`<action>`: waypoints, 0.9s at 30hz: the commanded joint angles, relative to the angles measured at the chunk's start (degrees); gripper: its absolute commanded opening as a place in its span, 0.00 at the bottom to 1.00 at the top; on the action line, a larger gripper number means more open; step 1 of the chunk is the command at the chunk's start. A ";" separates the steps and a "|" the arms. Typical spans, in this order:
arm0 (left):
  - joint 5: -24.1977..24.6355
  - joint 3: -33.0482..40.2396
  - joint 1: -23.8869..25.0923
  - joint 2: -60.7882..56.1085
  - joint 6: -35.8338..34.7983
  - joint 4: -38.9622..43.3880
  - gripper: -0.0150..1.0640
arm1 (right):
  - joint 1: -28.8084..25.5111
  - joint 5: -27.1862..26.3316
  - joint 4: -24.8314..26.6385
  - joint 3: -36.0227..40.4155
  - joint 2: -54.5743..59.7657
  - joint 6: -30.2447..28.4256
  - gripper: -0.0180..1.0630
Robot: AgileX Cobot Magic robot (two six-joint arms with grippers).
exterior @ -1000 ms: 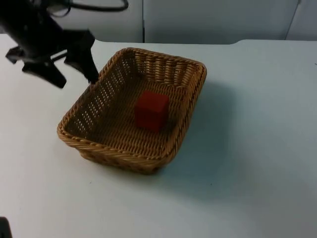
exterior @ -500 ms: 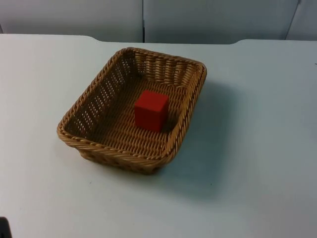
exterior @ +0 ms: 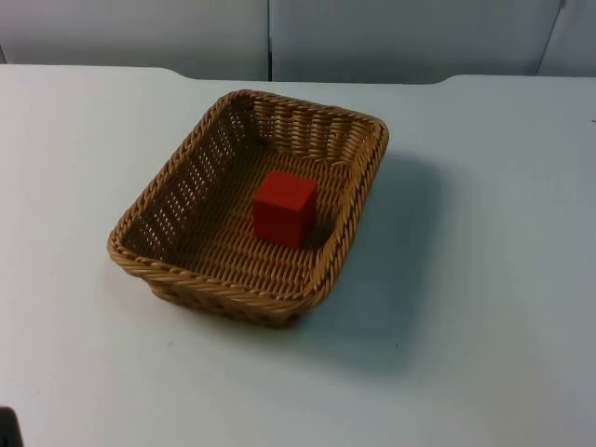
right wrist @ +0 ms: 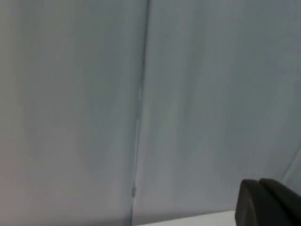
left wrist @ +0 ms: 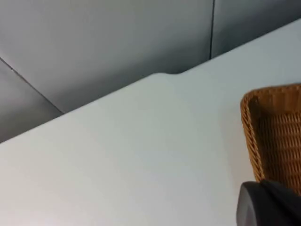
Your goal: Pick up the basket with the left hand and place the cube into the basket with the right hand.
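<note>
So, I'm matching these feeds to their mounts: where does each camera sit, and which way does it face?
Top view: fixed above, looking down and forward at the wicker basket holding the red cube on the white table.
Left wrist view: on the left arm, facing table edge and grey partition wall; one black fingertip shows.
Right wrist view: on the right arm, facing the wall; one fingertip shows.
Shared: top and left wrist views both catch the basket.

Basket on the surface toward its far edge, left of centre, cube inside the basket near its right wall, partition wall behind the surface
</note>
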 commanded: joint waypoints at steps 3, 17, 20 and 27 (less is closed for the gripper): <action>-9.89 21.31 -0.22 -14.86 0.37 0.44 0.01 | -0.22 -3.25 -4.83 18.37 -13.69 4.73 0.02; -1.51 53.38 -0.22 -64.31 -2.69 -6.65 0.01 | -0.22 -20.58 6.15 83.93 -68.83 6.02 0.02; -3.10 53.88 -0.22 -76.67 -6.26 -4.23 0.01 | -0.22 -16.44 15.88 89.86 -80.13 -3.65 0.02; -1.81 57.09 -0.22 -86.83 -7.77 -1.04 0.01 | 0.01 -7.59 26.93 92.97 -86.35 -12.45 0.02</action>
